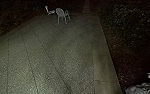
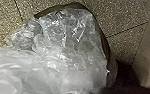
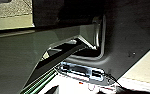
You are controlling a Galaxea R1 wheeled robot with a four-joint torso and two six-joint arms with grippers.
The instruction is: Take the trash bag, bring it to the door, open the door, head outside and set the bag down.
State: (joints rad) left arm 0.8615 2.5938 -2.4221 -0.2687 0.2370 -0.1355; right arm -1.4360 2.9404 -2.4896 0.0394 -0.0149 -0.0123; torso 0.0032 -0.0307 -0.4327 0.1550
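Outdoors, trash bag [image 2: 68, 50] in left wrist view, chairs [image 1: 60, 12] in head view near open paving's [image 1: 63, 50] far edge, cannot tell grippers' grasp.

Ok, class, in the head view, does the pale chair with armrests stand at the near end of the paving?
No, the chair stands toward the far end of the paving.

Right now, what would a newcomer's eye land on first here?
Probably the shiny, crumpled plastic of the trash bag, large in the left wrist view against speckled paving. Next, in the head view, a pale chair stands out from the dark near the paving's far end.
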